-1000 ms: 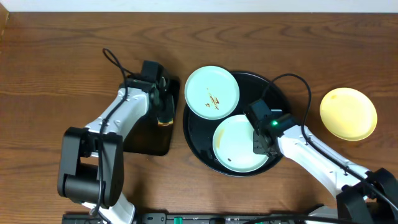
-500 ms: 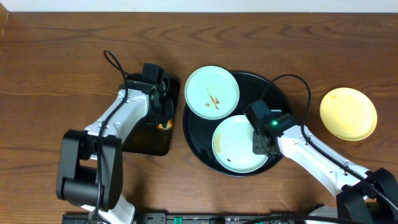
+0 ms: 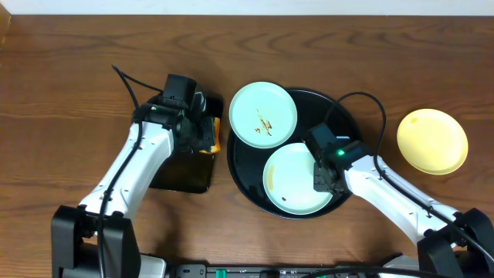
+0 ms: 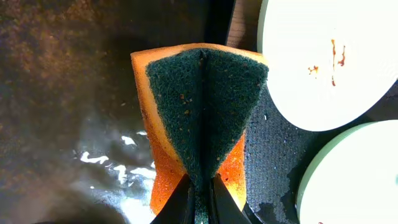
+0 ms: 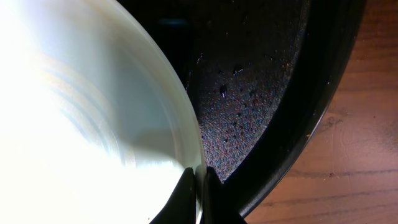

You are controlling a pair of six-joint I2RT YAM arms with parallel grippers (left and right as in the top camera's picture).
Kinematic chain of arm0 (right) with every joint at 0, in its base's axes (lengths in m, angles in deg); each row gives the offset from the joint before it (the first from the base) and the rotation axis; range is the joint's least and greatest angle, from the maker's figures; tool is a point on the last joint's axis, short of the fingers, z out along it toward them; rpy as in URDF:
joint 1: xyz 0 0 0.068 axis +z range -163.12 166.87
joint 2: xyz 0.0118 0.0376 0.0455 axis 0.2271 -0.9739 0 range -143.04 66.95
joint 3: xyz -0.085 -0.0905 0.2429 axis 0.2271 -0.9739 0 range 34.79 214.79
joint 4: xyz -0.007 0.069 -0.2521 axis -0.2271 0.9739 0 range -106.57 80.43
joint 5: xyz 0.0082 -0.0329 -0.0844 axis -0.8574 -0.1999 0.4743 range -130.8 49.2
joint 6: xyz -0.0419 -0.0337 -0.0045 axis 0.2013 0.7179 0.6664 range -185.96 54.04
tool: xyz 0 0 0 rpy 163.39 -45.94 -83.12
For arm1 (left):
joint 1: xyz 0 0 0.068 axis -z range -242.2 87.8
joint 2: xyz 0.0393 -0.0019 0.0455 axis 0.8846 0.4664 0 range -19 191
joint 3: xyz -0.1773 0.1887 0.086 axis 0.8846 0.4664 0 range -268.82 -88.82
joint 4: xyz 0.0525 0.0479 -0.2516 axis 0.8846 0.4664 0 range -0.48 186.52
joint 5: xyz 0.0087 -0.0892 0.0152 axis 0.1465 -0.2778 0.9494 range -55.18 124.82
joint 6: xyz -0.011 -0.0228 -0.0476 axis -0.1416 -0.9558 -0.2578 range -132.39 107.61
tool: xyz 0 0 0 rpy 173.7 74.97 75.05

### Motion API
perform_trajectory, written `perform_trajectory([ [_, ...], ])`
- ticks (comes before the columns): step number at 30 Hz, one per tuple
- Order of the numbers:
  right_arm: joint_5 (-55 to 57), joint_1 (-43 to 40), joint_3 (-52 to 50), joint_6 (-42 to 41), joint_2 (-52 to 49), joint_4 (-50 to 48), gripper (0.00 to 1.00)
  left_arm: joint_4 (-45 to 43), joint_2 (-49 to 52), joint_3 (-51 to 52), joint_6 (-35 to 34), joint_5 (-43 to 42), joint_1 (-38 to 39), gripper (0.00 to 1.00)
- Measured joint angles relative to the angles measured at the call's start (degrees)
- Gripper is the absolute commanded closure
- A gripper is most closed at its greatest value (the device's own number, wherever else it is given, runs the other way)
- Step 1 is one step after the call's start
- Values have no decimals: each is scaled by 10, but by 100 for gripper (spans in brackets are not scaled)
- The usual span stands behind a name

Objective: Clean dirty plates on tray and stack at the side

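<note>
My left gripper (image 4: 200, 196) is squeezed tight on the orange sponge (image 4: 199, 106). A moment ago the sponge was lower down, over the small black tray (image 3: 181, 170). Now it is up just beside the left edge of the round black tray (image 3: 312, 108). The smeared plate (image 3: 262, 114) sits on that tray's far left rim, same as before. My right gripper (image 5: 198, 186) has not moved. It pinches the rim of the other mint plate (image 3: 293, 177) inside the round tray. The yellow plate (image 3: 432, 140) rests on the table, right of the round tray.
</note>
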Motion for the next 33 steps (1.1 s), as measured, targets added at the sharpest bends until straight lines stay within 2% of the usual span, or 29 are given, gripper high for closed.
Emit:
perform_trajectory([
  [8,-2,0,0,0,0,0,99,-9,0,0,0,12,0,92],
  [14,-3,0,0,0,0,0,99,-73,0,0,32,36,0,92],
  [25,-4,0,1,0,0,0,99,-146,-29,0,66,143,0,93],
  [33,-5,0,1,0,0,1,99,-177,-30,0,74,165,0,92],
])
